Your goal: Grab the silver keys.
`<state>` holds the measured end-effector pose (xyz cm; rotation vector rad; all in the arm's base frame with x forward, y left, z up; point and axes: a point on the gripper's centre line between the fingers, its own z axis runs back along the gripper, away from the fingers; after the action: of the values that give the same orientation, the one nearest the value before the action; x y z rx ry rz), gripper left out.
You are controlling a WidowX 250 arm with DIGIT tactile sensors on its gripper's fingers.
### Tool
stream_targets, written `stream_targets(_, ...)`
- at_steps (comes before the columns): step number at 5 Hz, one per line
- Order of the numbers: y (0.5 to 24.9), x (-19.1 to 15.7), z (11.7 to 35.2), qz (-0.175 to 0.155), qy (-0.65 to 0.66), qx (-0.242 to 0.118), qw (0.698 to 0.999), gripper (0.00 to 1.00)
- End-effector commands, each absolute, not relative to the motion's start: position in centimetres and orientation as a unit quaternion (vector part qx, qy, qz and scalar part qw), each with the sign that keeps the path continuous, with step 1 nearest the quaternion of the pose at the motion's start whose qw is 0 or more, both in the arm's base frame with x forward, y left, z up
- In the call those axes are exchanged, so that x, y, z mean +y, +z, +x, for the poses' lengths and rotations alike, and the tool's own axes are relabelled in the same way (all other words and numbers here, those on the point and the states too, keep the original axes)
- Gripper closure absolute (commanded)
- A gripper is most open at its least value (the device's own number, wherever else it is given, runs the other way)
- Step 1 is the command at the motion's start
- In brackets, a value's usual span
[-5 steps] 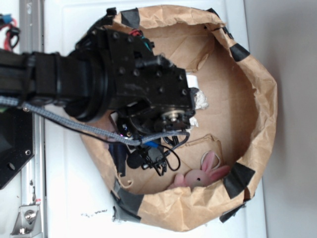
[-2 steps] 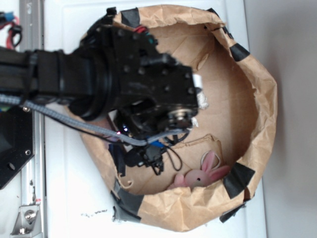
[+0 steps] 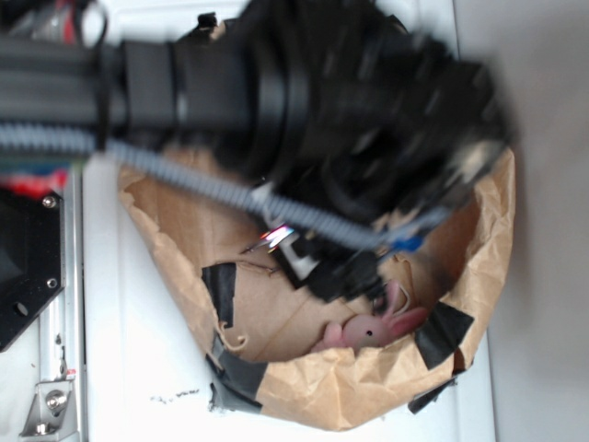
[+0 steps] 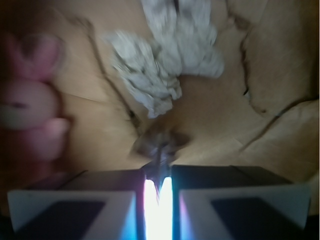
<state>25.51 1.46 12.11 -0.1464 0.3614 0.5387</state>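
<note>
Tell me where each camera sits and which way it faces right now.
Exterior: overhead, looking down on the brown paper bin; the blurred black arm fills the top.
Wrist: on the arm, looking past the gripper to the bin floor; its jaws pinch the silver keys, crumpled white paper beyond.
Shared: the pink bunny toy and brown paper.

Keys (image 4: 159,145) between jaws, inside bag (image 3: 479,239)
</note>
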Motion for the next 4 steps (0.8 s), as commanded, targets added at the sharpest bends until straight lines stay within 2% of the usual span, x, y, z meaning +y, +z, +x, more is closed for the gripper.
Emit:
stream_targets(1, 19.2, 5.0, 22.0, -0.171, 0.230, 0.026, 0.958, 1.00)
stream_targets(2, 18.8, 5.0, 21.5, -0.152, 0.231, -0.005, 0.961, 1.00)
stream_targets(3, 18.4, 4.3, 22.6, -0.100, 0.249, -0.012, 0.963, 1.00)
stream_targets(4, 18.3, 2.6, 23.6, -0.048, 0.247, -0.054, 0.966, 1.00)
